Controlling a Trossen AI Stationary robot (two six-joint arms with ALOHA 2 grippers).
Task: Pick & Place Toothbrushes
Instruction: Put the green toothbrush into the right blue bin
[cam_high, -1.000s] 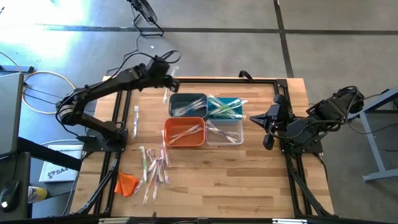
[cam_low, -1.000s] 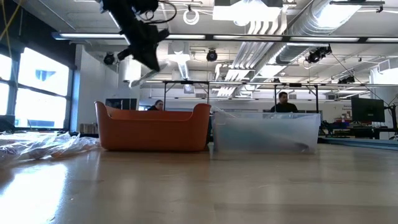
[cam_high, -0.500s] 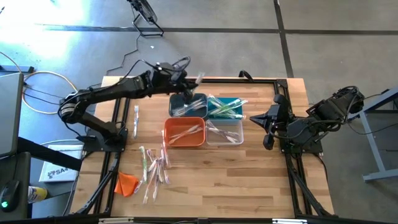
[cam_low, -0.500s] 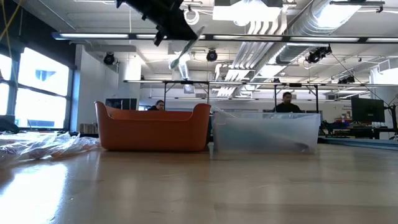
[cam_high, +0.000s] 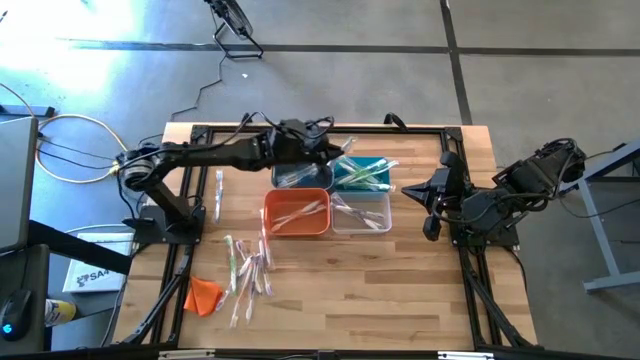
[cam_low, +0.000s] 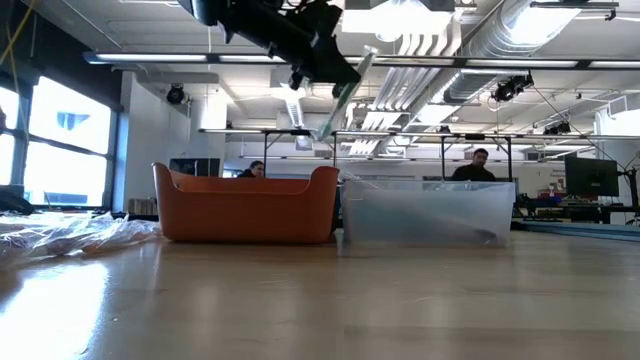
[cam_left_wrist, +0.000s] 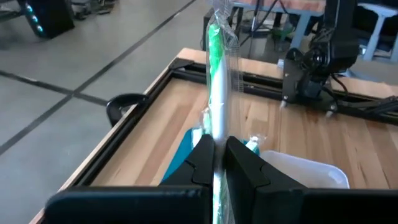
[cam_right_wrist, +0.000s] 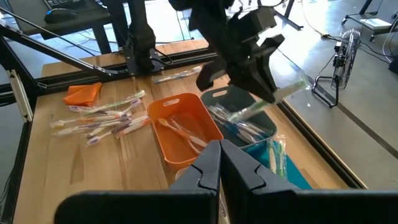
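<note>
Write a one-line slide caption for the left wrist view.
Left gripper shut on a green-handled wrapped toothbrush, held over the teal bin near the table's far edge.

Four bins (cam_high: 296, 213) clustered mid-table; orange cloth lump (cam_high: 203, 294) near corner.

Two dark jointed arms; black, blocky left gripper (cam_left_wrist: 217, 163) fingers.

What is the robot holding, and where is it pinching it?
The left gripper pinches a green wrapped toothbrush near one end. The right gripper holds nothing.
</note>
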